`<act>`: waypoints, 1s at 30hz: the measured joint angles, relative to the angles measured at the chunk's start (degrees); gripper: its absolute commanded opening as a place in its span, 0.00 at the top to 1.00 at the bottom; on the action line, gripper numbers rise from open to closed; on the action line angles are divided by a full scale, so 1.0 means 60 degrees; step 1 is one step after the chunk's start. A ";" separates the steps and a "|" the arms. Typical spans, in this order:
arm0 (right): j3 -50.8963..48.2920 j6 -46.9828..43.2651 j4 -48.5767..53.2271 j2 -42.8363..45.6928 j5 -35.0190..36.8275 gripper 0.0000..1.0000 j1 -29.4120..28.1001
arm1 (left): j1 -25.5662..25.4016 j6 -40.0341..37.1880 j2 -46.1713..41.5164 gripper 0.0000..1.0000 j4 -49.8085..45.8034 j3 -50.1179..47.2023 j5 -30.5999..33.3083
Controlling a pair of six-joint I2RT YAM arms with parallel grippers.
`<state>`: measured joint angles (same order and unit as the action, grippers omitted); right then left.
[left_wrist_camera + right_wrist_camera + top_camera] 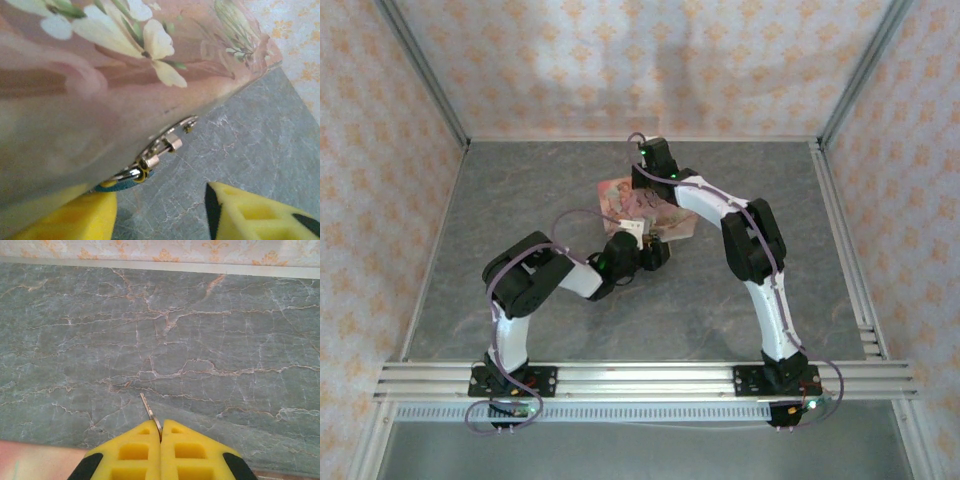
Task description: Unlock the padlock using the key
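The padlock (116,184) shows as a sliver of blue body with a silvery shackle (129,173), hanging from the metal hasp (167,145) of the pink floral box (100,75). My left gripper (157,200) is open beneath it. The blue body rests right at the left yellow finger (75,215), while the other finger (250,215) stands well apart. In the right wrist view the thin pale key (149,411) sticks out forward from my right gripper (160,427), which is shut on its head, above bare table. From above, the left gripper (653,248) meets the box (613,193) at its near side.
The grey marbled table (520,200) spreads around the box. Patterned walls with metal frame posts (430,75) close in the back and both sides. The right arm (750,240) arches over the box from the right.
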<state>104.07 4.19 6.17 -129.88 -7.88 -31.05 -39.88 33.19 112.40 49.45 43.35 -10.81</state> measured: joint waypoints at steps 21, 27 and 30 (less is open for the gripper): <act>0.0025 0.0004 0.0069 0.0000 -0.0033 1.00 0.0000 | -0.0572 -0.1282 -0.1424 0.32 -0.1880 -0.0182 0.2947; 0.0062 0.0004 0.0069 0.0000 0.0022 1.00 0.0076 | -0.0696 -0.1541 -0.0871 0.48 -0.1938 0.0408 0.2998; 0.0113 0.0004 0.0073 0.0000 -0.0011 1.00 0.0055 | -0.0696 -0.1552 -0.0645 0.45 -0.1912 0.0648 0.2878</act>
<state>104.75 4.21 6.61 -129.88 -7.94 -30.72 -44.05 23.88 108.53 37.98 47.24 6.46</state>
